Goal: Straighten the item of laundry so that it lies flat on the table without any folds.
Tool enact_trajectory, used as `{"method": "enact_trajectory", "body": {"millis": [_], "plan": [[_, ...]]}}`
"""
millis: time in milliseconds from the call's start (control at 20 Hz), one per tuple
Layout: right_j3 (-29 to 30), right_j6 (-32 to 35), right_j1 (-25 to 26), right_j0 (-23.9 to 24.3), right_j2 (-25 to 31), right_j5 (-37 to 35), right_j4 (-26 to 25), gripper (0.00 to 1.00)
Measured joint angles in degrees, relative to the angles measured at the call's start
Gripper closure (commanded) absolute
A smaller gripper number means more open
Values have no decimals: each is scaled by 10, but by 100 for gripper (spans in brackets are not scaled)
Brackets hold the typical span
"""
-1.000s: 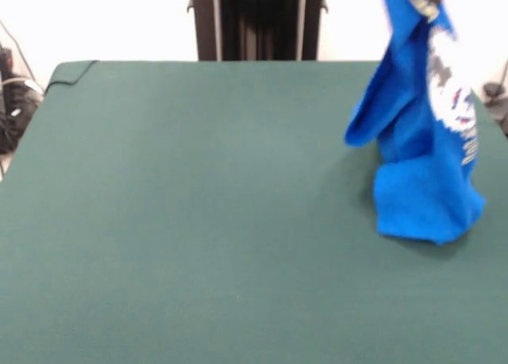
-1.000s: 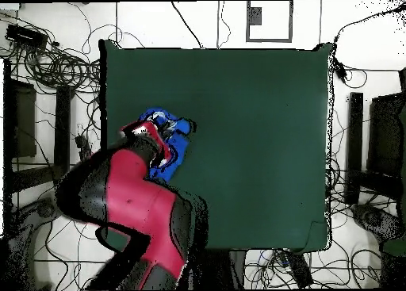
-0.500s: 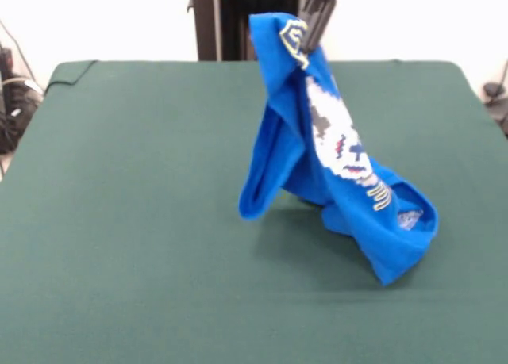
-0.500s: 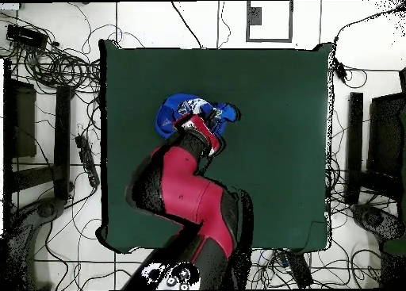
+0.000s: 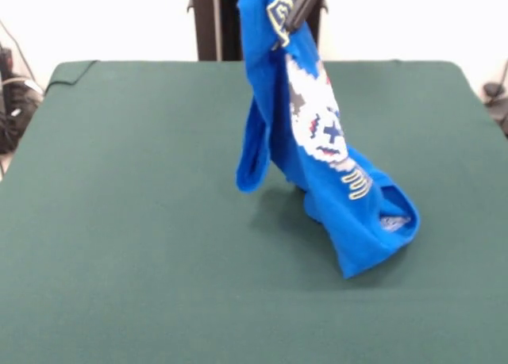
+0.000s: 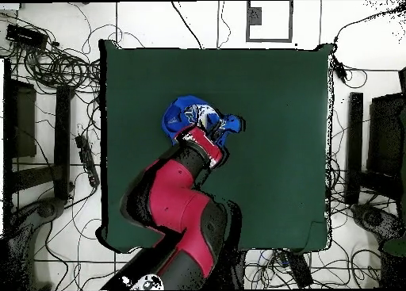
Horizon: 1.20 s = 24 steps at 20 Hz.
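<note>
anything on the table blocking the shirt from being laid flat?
Nothing visible. The gripper holds the shirt up by its top, its lower end trailing on the table. The green cloth around it is bare in both views.

Blue T-shirt [image 5: 317, 154] hangs bunched and upright, print outward, one sleeve dangling, lower end resting crumpled on the green table [image 5: 127, 221] near centre.

Gripper [image 5: 298, 3] is cut off by the front view's top edge and hidden under the arm [image 6: 178, 204] overhead. T-shirt [image 5: 317, 142] top is clipped at that same edge; its lettering is too bunched to be read.
</note>
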<state>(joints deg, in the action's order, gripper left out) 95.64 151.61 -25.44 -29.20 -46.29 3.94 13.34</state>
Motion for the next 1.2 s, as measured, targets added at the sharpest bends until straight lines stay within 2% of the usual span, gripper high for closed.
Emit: {"method": "enact_trajectory", "body": {"millis": [150, 450, 1200], "plan": [[-3, 0, 8, 29, 2, 14, -25, 100], [-4, 0, 34, 67, 2, 32, -34, 100], [5, 0, 39, 79, 6, 33, -33, 100]]}}
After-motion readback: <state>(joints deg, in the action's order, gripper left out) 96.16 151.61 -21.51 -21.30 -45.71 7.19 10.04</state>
